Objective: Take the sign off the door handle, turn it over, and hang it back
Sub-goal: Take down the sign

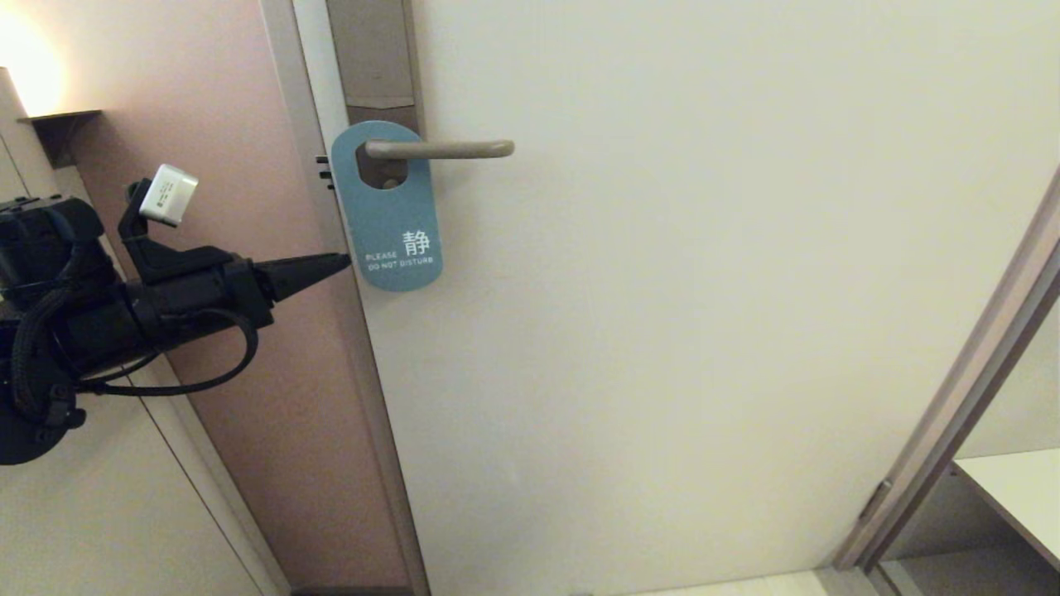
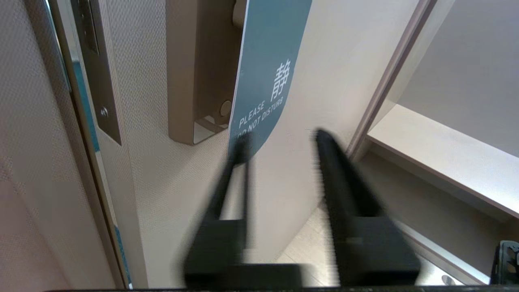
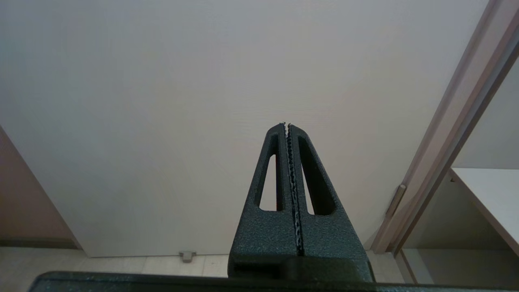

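Pale cream door panel is filling most of what I am seeing from the head camera, with a pinkish wall running down the left side and a lamp glowing warm in the top left corner. Starting at the left, my left arm is reaching in level across that wall, and the left gripper is pointing its tip at the lower left edge of the sign. In the left wrist view the left gripper is standing with its jaws parted; one finger is sitting at the sign's rounded bottom edge and the other is out over the bare door beside the sign, and I cannot tell whether the first one is touching it.

Moving right, the sign is hanging from the door handle, its oval hole looped over the lever close to the tall backplate. Its blue face is turned outward, showing white lettering that reads PLEASE DO NOT DISTURB beside a Chinese character. It is hanging a little tilted, out from the door with a gap behind it.

Further right, the door frame is slanting down the picture, and a pale shelf is showing beyond it at the lower right.

My right gripper is showing only in its own wrist view, jaws pressed together on nothing, pointing at the bare door.
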Robot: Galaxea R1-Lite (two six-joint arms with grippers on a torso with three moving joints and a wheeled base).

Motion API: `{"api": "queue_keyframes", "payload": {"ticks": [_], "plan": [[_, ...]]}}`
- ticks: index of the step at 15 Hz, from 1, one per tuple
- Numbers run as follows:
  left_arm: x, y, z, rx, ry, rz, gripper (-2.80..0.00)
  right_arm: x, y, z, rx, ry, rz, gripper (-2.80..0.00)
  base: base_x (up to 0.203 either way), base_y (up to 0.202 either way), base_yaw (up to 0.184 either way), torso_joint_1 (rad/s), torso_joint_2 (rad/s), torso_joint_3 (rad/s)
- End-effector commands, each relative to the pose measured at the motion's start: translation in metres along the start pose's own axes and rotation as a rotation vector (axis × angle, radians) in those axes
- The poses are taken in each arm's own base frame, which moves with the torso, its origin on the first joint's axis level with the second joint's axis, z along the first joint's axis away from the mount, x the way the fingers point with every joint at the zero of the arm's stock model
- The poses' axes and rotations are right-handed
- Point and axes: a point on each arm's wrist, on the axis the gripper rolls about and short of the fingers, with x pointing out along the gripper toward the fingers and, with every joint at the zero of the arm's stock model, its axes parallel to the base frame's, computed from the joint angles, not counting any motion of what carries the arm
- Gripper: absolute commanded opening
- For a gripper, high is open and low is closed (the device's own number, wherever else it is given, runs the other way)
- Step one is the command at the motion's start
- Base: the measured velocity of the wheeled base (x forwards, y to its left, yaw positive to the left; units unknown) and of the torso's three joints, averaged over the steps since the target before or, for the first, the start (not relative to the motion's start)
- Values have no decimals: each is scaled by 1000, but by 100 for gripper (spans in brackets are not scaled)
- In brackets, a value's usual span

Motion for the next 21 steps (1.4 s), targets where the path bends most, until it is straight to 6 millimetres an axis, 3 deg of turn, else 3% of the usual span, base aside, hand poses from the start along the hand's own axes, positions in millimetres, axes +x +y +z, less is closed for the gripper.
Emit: {"api": "queue_keyframes", "payload": {"ticks": [1,8,21], "plan": [[0,0,1,9,-8,-6,0,0,0,0,0,0,1,-280,0,0,0,0,0,0],[9,12,3,92,-74,-37,0,0,0,0,0,0,1,-280,0,0,0,0,0,0],[22,22,3,51,-52,-125,0,0,0,0,0,0,1,-280,0,0,0,0,0,0]]}}
